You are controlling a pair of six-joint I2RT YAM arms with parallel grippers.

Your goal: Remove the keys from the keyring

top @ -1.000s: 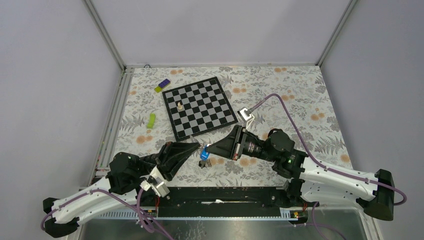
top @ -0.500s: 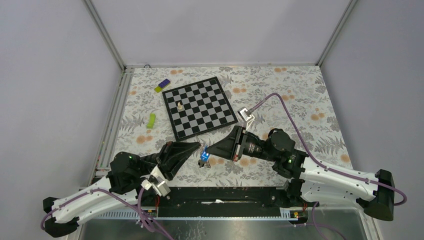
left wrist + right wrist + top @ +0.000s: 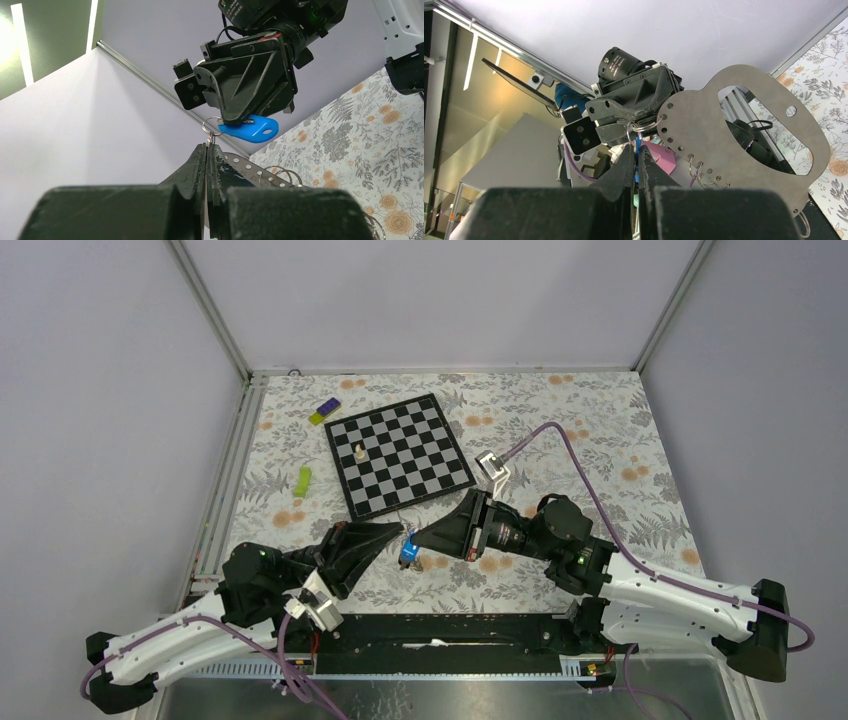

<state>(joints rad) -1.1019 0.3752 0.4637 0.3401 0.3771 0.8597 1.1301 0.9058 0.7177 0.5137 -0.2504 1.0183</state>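
My two grippers meet tip to tip above the table's near middle, in front of the chessboard. The left gripper (image 3: 399, 533) (image 3: 207, 146) is shut on the thin wire of the keyring (image 3: 212, 131). The right gripper (image 3: 416, 538) (image 3: 636, 148) is shut on the keyring's blue plastic tag (image 3: 252, 130) (image 3: 407, 553), which shows edge-on between its fingers (image 3: 637, 150). A grey perforated metal plate (image 3: 744, 150) (image 3: 240, 164) with small wire rings in its holes hangs close by the grip. I cannot make out the keys themselves.
A chessboard (image 3: 405, 455) lies tilted behind the grippers with a white chess piece (image 3: 358, 451) on it. A purple and yellow block (image 3: 324, 411) and a green item (image 3: 303, 480) lie at the left. Metal frame rails border the floral table.
Both grippers keep their hold. The pair and the blue tag have shifted only slightly.
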